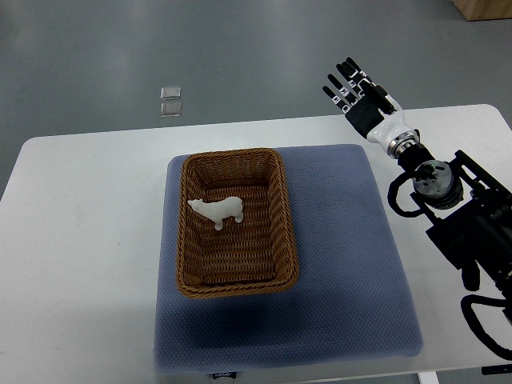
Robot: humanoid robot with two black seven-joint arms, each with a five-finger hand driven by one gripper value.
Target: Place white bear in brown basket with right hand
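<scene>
— White bear (218, 210): location?
— Inside the brown basket (282, 210), on the woven floor, toward the far half, its head against the left wall. It appears to lie on its side.
— Right hand (358, 94)?
— Raised beyond the far right of the table, well apart from the basket. Fingers extended and spread, holding nothing. Its arm enters from the right edge.
— Surface?
— A white table (88, 240) with rounded corners. A blue-grey padded mat (344, 264) lies on it, and the basket sits on the mat's left portion.
— Room?
— Grey floor (240, 56) beyond the table. Two small clear squares (170, 100) lie on it. A wooden corner (484, 8) shows at top right.
</scene>
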